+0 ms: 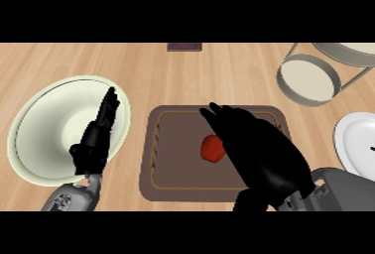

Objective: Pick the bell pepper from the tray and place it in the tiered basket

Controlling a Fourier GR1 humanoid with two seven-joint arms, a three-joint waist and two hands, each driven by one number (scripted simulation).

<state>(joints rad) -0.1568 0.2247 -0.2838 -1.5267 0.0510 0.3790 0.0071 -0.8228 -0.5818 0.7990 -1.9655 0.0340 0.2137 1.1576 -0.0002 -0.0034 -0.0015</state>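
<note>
A light wooden worktop (190, 74) with lengthwise grain fills the head view; nothing of the room beyond it shows.

At the left lies a large pale cream round bowl (44, 129). Over its right part stands the black left hand (99, 134), fingers straight and released, pointing up and away from the robot, holding nothing; its grey forearm comes in from the lower left.

In the middle sits a brown rectangular tray with rounded corners (172, 149), a thin lighter line running just inside its rim. On the tray, near its centre, lies the red bell pepper (212, 149). Its long axis runs roughly away from the robot, slightly tilted, with the narrower end toward the near edge of the tray; which end carries the stem cannot be told, and its right side is hidden.

The black right hand (256, 149) hangs over the right half of the tray, just beside and partly over the pepper, its fingers extended and only slightly bent, pointing toward the far left. They are released, not closed round the pepper; whether they touch it cannot be told.

At the far edge, above the tray, a small dark rectangular object (184, 47) lies on the worktop. At the upper right stands the grey metal tiered basket with round cream trays (311, 79). At the right edge lies part of a white round plate (355, 141).
</note>
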